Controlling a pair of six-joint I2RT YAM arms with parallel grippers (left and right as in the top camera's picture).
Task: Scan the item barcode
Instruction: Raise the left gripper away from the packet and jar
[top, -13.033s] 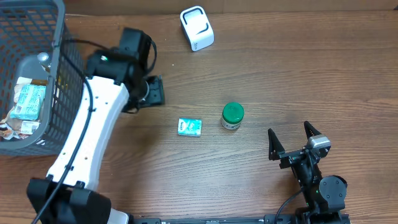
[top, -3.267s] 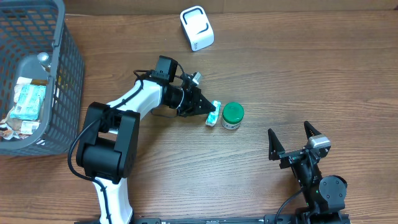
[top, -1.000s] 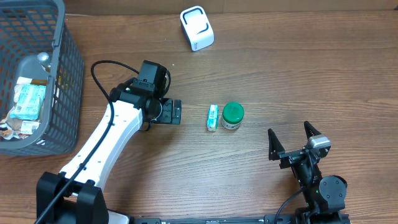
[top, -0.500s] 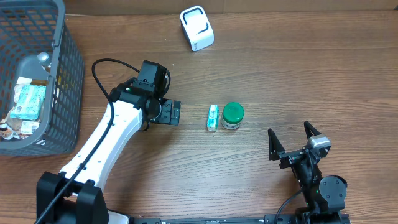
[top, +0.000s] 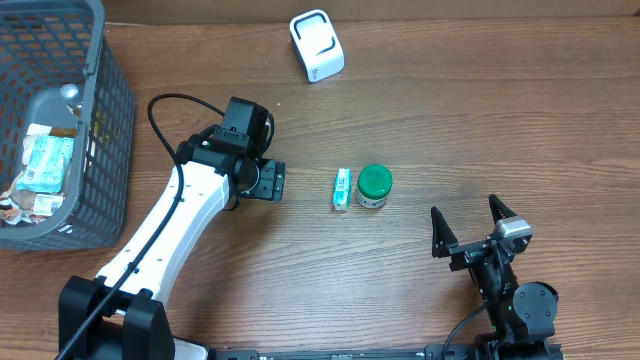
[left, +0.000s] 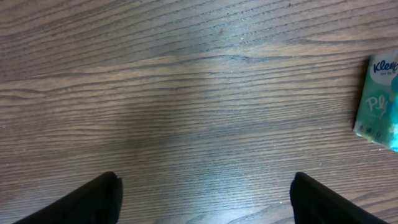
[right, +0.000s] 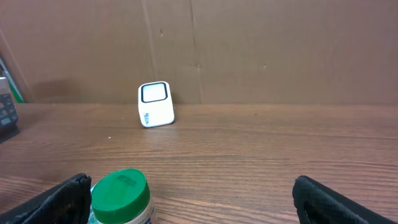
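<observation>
Teal tissue pack (left: 378, 99) reads "Kle", "Ply"; left fingers (left: 93, 199), right fingers (right: 56, 199) apart, empty.

This looks like a pretend shop till in a robot lab. On a wooden table (top: 470, 120), a white scanner (top: 317, 45) stands far ahead of the right gripper (top: 464, 207). A grey basket (top: 104, 120) of packets (top: 48, 165) sits well to the left of the left gripper (top: 279, 180). A brown cardboard wall (right: 280, 50) stands beyond.

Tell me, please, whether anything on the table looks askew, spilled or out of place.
The tissue pack looks odd: it stands on its narrow edge instead of lying flat, close beside the green-lidded jar. Whether the two touch cannot be told. Nothing looks spilled or damaged.
</observation>
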